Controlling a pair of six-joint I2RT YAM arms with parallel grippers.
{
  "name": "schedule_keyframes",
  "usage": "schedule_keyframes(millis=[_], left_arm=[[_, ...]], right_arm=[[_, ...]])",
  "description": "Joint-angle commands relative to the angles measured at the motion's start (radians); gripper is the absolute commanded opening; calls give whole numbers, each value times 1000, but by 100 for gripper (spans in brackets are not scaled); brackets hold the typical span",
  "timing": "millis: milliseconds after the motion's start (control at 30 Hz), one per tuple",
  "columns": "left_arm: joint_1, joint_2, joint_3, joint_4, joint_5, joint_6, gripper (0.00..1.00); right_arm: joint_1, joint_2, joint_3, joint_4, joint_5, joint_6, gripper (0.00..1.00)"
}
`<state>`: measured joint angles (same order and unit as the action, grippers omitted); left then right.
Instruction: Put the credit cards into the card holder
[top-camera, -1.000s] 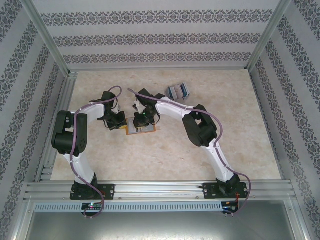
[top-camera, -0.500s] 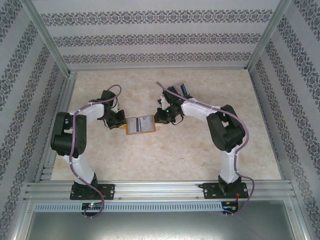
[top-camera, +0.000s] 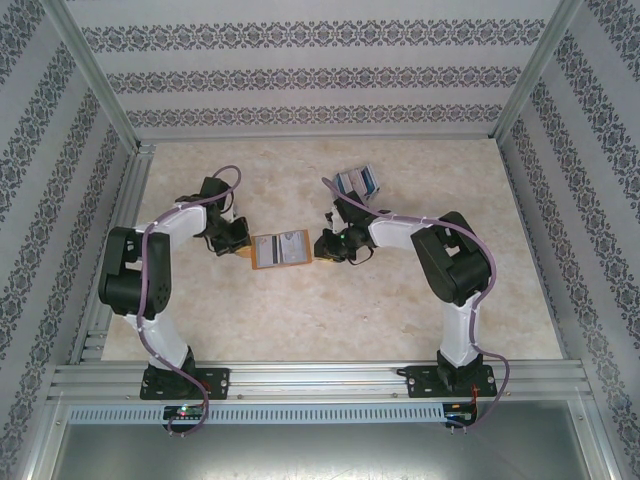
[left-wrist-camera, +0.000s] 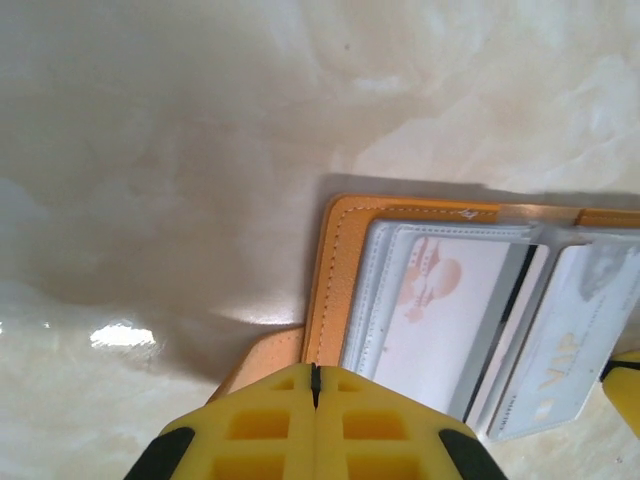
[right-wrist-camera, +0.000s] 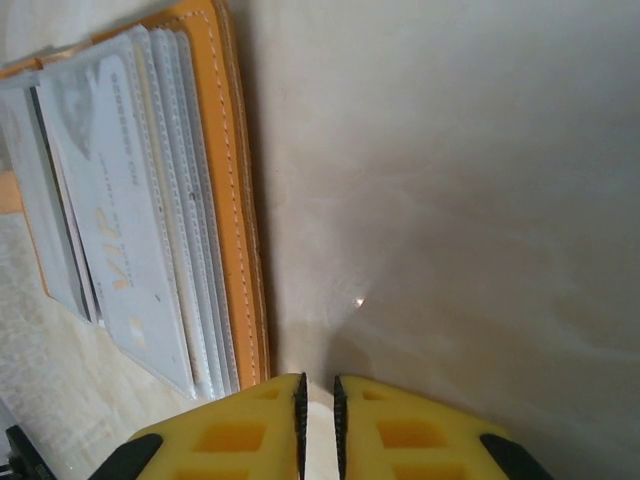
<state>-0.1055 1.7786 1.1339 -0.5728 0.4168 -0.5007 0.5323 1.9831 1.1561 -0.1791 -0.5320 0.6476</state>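
The card holder (top-camera: 281, 249) lay open and flat at the middle of the overhead frame, its orange-brown cover showing as a stitched border around a stack of clear plastic sleeves. In the left wrist view a pink-printed card (left-wrist-camera: 440, 310) sat in a sleeve at the centre right of the frame. Just right of it lay a pale VIP card (left-wrist-camera: 580, 340) in the next sleeve. The right wrist view showed the same VIP lettering at the left of the frame, with the cover's stitched edge just beside it.

The left tool (top-camera: 243, 246) stood at the card holder's left edge. Its yellow fingers were pressed flush together, and the cover's edge ran straight down to their seam. I cannot tell whether they pinched the leather or only touched it.

The right tool (top-camera: 322, 247) stood just beside the card holder's right edge. Its fingers were parted by a narrow slit, with nothing between them but pale tabletop (top-camera: 420, 300).

The loose credit cards (top-camera: 358, 181), grey and blue, lay in a small overlapping pile in the upper centre-right of the overhead frame, well apart from the card holder. Patterned walls (top-camera: 300, 75) enclosed the tabletop, and an aluminium rail (top-camera: 320, 378) crossed the lower part of the frame.
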Motion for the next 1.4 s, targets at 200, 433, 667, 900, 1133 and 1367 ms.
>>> schedule_keyframes(millis=[200,433,667,900,1133,1367], left_arm=[[2,-80,33,-110,-86,30,2],[10,-70,-22,-72,-62,14,6],[10,-20,-61,-34,-34,4,6],[10,-11,-85,-13,-29,16,6],[10,1,-99,8,-11,25,5],[11,-4,-124,43,2,29,5]], right_arm=[[4,-7,-26,99,39,-3,27],[17,32,22,101,36,-18,37],[25,81,72,127,-1,2,39],[42,96,124,137,-10,15,40],[48,74,148,179,-36,53,39],[64,62,171,218,-70,74,39]])
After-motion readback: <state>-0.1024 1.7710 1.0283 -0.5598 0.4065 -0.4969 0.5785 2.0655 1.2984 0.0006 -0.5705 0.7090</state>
